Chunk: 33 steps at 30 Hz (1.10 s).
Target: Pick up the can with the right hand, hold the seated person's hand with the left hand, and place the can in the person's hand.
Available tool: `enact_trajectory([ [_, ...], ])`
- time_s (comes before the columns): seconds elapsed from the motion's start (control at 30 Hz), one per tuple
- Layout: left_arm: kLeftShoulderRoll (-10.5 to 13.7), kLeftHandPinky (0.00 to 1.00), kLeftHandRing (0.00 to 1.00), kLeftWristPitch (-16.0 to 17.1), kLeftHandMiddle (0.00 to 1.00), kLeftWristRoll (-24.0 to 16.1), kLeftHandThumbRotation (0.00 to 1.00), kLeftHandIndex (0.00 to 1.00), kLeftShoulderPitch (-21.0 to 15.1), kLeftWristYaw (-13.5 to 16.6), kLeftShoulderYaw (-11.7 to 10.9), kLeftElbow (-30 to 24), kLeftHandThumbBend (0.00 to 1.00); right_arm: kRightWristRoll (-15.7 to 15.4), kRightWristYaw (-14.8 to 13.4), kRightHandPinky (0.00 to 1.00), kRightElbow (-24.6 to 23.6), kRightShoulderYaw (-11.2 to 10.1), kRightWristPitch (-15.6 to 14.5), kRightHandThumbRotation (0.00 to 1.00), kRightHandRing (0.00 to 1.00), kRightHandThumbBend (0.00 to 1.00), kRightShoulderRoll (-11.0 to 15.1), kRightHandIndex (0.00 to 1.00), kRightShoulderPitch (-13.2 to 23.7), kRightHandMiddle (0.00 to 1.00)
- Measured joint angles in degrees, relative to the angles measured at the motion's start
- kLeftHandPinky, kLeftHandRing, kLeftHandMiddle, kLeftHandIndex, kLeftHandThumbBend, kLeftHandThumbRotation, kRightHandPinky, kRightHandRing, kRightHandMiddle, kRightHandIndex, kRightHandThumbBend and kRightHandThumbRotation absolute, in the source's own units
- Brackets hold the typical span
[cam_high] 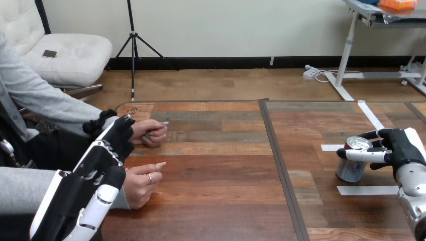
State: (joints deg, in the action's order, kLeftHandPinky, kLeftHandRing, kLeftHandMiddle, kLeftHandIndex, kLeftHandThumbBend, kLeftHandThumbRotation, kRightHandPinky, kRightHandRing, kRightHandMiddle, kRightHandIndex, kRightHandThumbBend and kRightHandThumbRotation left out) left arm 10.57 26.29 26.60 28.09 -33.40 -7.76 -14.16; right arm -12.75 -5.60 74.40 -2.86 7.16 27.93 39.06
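Head view: can (351, 164) upright, long axis vertical; right robot hand (397, 148) gripping it.

Silver cylindrical metal can (351, 165) with a red top rim, and the person's farther hand (150, 133).
The can stands upright on the wooden table (221, 201) at its right side, the right hand (397, 148) wrapped round its upper part. The person's farther hand rests loosely curled near the table's left edge, the left hand (118, 135) held well above the table.

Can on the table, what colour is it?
Silver can, red top rim; head view.
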Motion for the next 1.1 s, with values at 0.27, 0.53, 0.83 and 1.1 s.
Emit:
enact_trajectory([
  [0.27,0.0,1.0,1.0,0.0,0.99,0.0,0.63,0.89,0.0,-0.26,-0.08,0.03,0.42,-0.44,-0.77,0.45,0.0,0.19,0.01,0.0,0.51,0.79,0.0,0.52,0.0,0.54],
  [0.53,-0.01,1.0,1.0,0.09,0.99,0.0,0.63,0.89,-0.02,-0.57,-0.18,0.12,0.41,-0.62,-1.63,0.4,0.0,0.21,0.13,0.0,0.48,0.82,0.0,0.48,-0.03,0.51],
  [0.83,-0.03,1.0,1.0,0.42,0.99,0.0,0.63,0.88,-0.07,-0.57,-0.33,0.33,0.41,-0.86,-2.69,0.37,0.0,0.26,0.38,0.0,0.44,0.84,0.0,0.47,-0.22,0.47],
  [1.1,-0.04,1.0,1.0,0.6,0.99,-0.01,0.63,0.88,-0.07,-0.41,-0.47,0.35,0.41,-0.85,-3.16,0.39,0.01,0.26,1.31,0.0,0.44,0.84,0.0,0.47,-0.48,0.47],
])
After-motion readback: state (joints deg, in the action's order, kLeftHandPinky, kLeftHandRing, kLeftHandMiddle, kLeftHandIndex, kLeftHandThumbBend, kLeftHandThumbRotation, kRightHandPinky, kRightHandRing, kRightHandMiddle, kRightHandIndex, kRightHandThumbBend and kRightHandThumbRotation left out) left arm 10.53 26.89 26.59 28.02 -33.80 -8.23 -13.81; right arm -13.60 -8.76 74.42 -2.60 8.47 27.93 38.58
